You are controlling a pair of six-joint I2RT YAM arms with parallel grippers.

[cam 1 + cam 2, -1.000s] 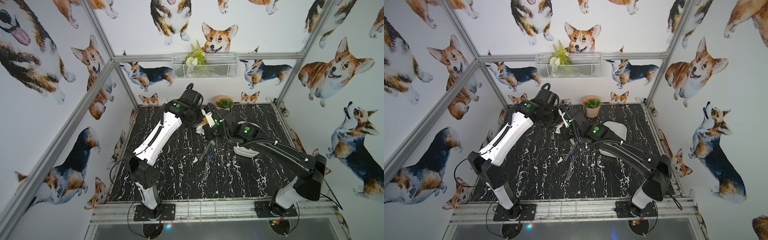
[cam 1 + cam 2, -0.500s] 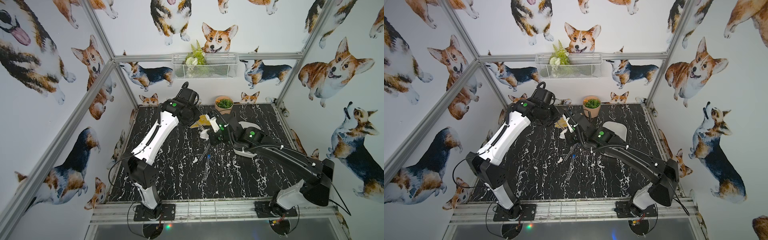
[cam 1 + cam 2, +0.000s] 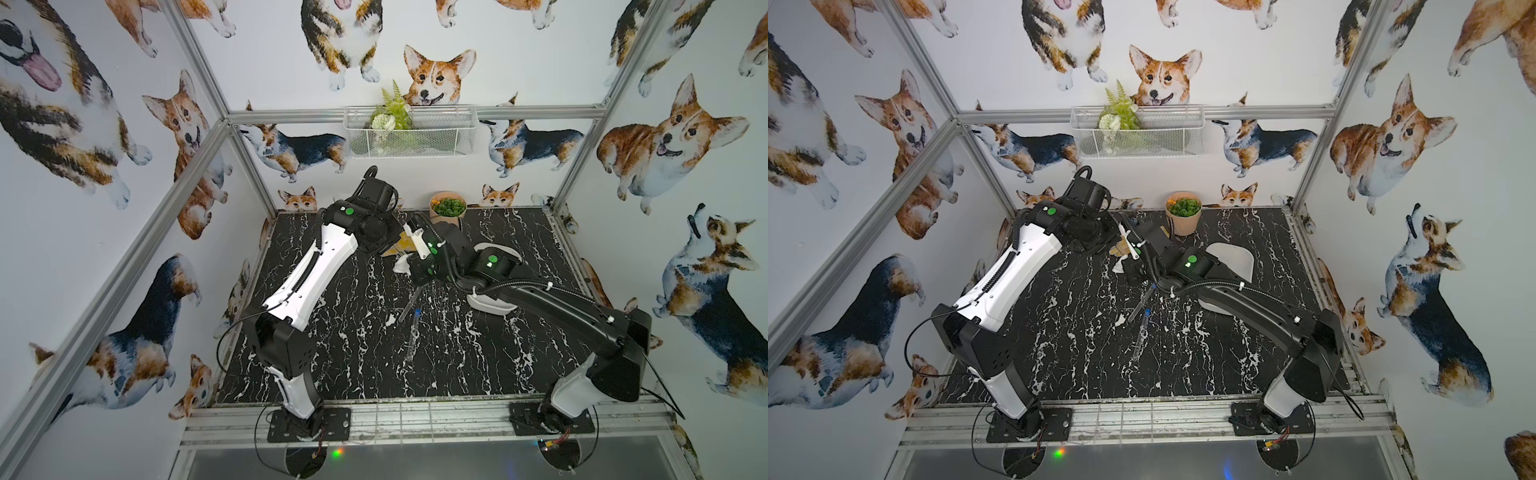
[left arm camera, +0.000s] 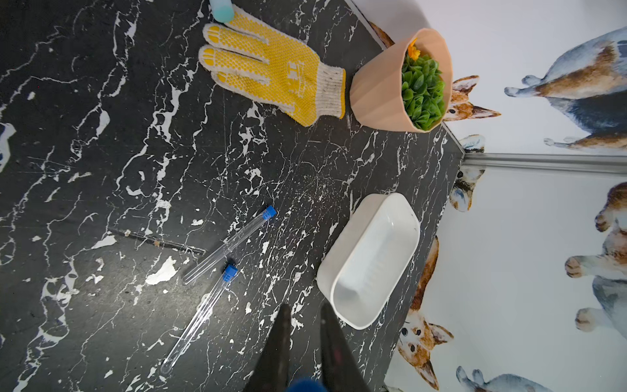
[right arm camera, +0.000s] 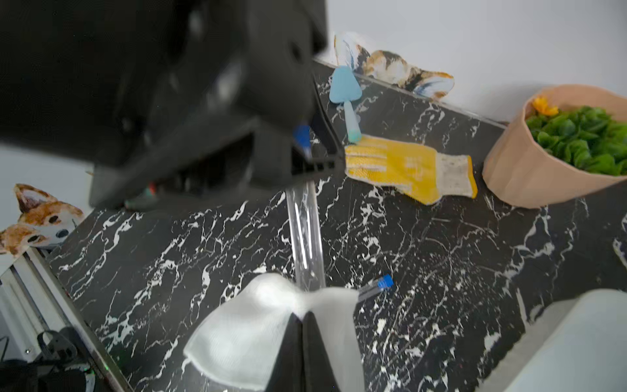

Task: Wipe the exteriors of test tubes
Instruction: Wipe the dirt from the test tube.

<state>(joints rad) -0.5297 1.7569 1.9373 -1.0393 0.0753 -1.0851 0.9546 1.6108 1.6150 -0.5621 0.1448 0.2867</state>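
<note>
**Left wrist view.** A first test tube point(image 4: 230, 245) and a second test tube point(image 4: 198, 319) are shown lying loose on the black marbled worktop point(image 4: 101, 169). They lie to the lower left of the centre of the frame, just beside each other, with their blue caps toward the upper right. The left tool point(image 4: 305, 305) is seen at the bottom edge as two dark fingers with a blue blur between them. What is gripped cannot be told here.

**Right wrist view.** A third test tube point(image 5: 305, 237) is pinched near its blue cap by the left tool in the upper half of the frame. It runs down to a white cloth point(image 5: 244, 332), behind which its lower end is hidden. The cloth is pinched by the right tool point(image 5: 301, 319) at bottom centre, its fingers pressed together.

**Both top views.** The third tube is hidden by the left arm point(image 3: 316, 266) and the right arm point(image 3: 540, 299), whose ends meet above the far half of the worktop. The two loose tubes are seen at mid-worktop.

**Surroundings.**
- A yellow glove point(image 4: 271, 68) is seen at the top of the left wrist frame.
- A light-blue trowel point(image 5: 344, 91) is laid with its handle end at the glove's fingertips.
- A peach plant pot point(image 4: 376, 98) is placed just beside the glove's cuff.
- A white tub point(image 4: 369, 261) is partly covered by the right arm in the top views.
- A wire basket point(image 3: 436, 137) is hung on the back wall.

**Count.** Three tubes, two arms, and one each of cloth, glove, trowel, pot, tub and basket.
</note>
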